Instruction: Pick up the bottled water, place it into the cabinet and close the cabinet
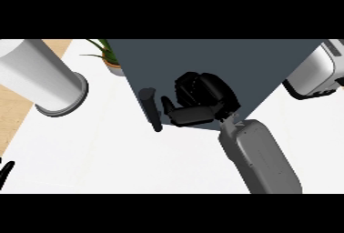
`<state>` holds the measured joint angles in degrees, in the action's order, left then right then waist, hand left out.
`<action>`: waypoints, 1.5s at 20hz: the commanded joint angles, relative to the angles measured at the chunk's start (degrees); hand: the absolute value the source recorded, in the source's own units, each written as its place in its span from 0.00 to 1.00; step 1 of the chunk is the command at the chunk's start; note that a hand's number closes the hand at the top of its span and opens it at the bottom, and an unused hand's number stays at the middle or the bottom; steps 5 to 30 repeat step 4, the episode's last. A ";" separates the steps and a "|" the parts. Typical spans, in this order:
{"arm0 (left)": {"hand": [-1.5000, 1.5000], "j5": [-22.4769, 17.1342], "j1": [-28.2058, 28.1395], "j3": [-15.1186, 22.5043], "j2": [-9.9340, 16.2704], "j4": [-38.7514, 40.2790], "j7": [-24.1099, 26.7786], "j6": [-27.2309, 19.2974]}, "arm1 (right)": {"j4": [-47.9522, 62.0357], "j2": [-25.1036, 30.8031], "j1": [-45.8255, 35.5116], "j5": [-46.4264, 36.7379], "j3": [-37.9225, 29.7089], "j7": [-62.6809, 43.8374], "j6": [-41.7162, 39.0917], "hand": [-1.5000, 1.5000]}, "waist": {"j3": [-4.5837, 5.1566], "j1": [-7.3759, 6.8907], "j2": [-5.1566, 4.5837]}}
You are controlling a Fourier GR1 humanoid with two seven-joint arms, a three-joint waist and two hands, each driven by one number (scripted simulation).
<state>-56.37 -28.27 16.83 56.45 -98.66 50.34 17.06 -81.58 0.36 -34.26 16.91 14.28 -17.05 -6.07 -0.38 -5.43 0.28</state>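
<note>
The right hand [201, 98] sits curled against the dark cabinet [222, 63], beside its handle [150, 109] at nine o'clock; whether it holds the bottled water cannot be told. Likely stiff, slippery, best gripped mid-body. The left hand [5, 172] rests at eight o'clock.

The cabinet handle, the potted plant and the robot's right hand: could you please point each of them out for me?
cabinet handle [150, 109], head view, middle of the dark bar.
potted plant [106, 51], head view, on its green leaves.
right hand [200, 98], head view, back of the black hand.
</note>
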 commanded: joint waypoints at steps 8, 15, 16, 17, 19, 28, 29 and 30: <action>0.00 0.73 -0.23 -0.61 -0.85 -0.57 0.97 1.95 | 14.83 1.47 -13.81 -1.24 -9.20 3.47 1.92 1.00 | 0.41 -0.29 -1.51; 0.00 0.73 -0.23 -0.61 -0.85 -0.57 0.97 1.95 | 14.83 1.47 -13.81 -1.24 -9.20 3.47 1.92 1.00 | 0.41 -0.29 -1.51; 0.00 0.73 -0.23 -0.61 -0.85 -0.57 0.97 1.95 | 14.83 1.47 -13.81 -1.24 -9.20 3.47 1.92 1.00 | 0.41 -0.29 -1.51; 0.00 0.73 -0.23 -0.61 -0.85 -0.57 0.97 1.95 | 14.83 1.47 -13.81 -1.24 -9.20 3.47 1.92 1.00 | 0.41 -0.29 -1.51; 0.00 0.73 -0.23 -0.61 -0.85 -0.57 0.97 1.95 | 14.83 1.47 -13.81 -1.24 -9.20 3.47 1.92 1.00 | 0.41 -0.29 -1.51; 0.00 0.73 -0.23 -0.61 -0.85 -0.57 0.97 1.95 | 14.83 1.47 -13.81 -1.24 -9.20 3.47 1.92 1.00 | 0.41 -0.29 -1.51; 0.00 0.73 -0.23 -0.61 -0.85 -0.57 0.97 1.95 | 14.83 1.47 -13.81 -1.24 -9.20 3.47 1.92 1.00 | 0.41 -0.29 -1.51; 0.00 0.73 -0.23 -0.61 -0.85 -0.57 0.97 1.95 | 14.83 1.47 -13.81 -1.24 -9.20 3.47 1.92 1.00 | 0.41 -0.29 -1.51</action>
